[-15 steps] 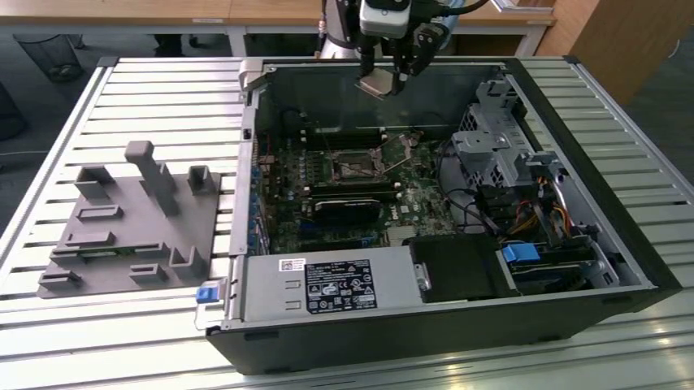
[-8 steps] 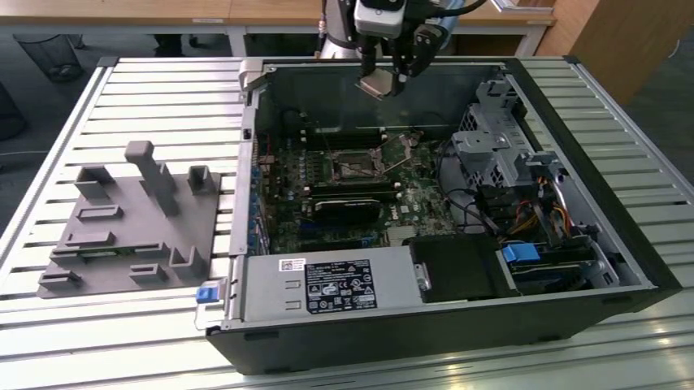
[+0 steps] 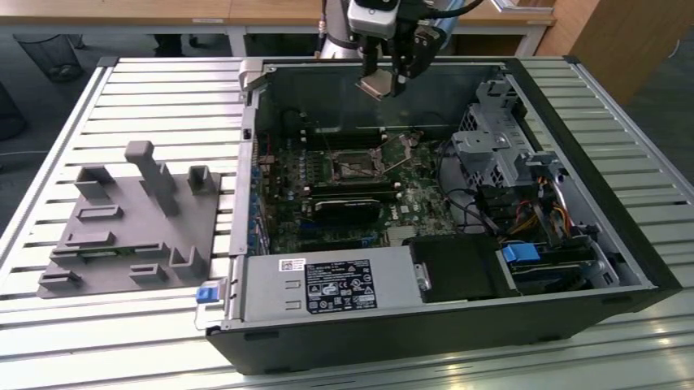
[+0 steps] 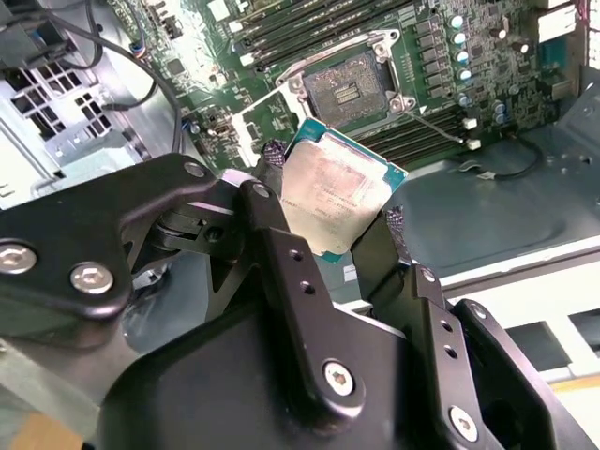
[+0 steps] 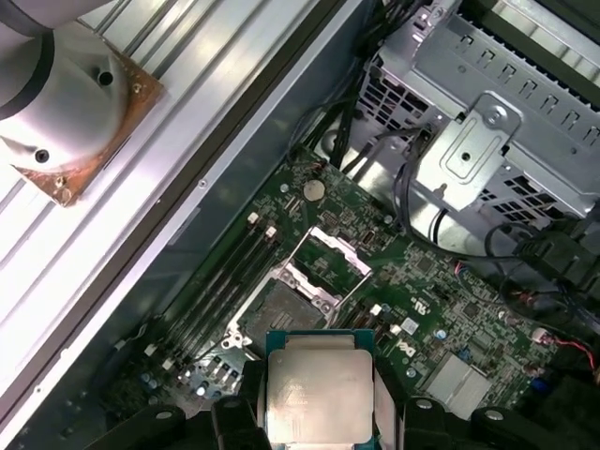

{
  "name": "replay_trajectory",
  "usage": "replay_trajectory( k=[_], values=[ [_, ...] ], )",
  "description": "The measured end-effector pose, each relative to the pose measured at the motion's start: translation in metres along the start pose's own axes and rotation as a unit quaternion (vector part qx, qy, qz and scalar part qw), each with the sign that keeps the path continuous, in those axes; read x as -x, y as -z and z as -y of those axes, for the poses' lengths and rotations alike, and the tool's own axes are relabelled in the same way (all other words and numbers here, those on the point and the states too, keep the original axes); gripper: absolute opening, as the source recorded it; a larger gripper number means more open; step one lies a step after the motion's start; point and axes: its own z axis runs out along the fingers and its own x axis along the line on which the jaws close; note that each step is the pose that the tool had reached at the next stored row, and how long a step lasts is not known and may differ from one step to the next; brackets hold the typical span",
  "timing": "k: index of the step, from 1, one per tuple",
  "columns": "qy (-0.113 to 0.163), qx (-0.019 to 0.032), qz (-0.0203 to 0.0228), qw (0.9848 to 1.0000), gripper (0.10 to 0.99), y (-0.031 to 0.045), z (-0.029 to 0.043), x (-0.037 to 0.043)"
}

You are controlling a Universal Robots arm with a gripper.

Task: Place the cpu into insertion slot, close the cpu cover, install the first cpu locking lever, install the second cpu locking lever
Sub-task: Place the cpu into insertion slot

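Second wrist view: the cpu (image 4: 342,197) is clamped edgewise in the gripper (image 4: 333,187); beneath it the insertion slot (image 4: 349,84) is seen empty, nothing yet closed or locked.

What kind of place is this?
Probably a robotics lab or workshop: an open computer case lies on a slatted metal table, a robot gripper holds a cpu above it, and wooden desks stand behind.

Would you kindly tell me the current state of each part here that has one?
chip: gripped, held in the air over the case, not seated.
gripper: shut on the chip.
socket: empty, uncovered.
socket cover: swung open.
computer case: lying open, side panel off.
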Motion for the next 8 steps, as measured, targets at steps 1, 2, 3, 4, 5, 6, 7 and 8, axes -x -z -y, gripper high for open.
replay_trajectory(
  k=[1, 2, 3, 4, 5, 6, 7, 8],
  values=[
    [-0.004, 0.0001, 0.0003, 1.0, 0.541, -0.0001, 0.0, 0.0],
    [-0.007, 0.0002, 0.0006, 1.0, 0.541, -0.0001, 0.0, 0.0],
    [-0.011, 0.0002, 0.001, 0.9999, 0.541, -0.0002, 0.0, 0.0],
    [-0.014, 0.0003, 0.0013, 0.9999, 0.541, -0.0003, 0.0, 0.0],
    [-0.018, 0.0004, 0.0016, 0.9998, 0.541, -0.0004, 0.0, 0.0],
    [-0.021, 0.0004, 0.0019, 0.9998, 0.541, -0.0004, 0.0, 0.0],
    [-0.024, 0.0005, 0.0021, 0.9997, 0.541, -0.0004, 0.0, 0.0],
    [-0.027, 0.0006, 0.0024, 0.9996, 0.541, -0.0005, 0.0, 0.0]
  ],
)
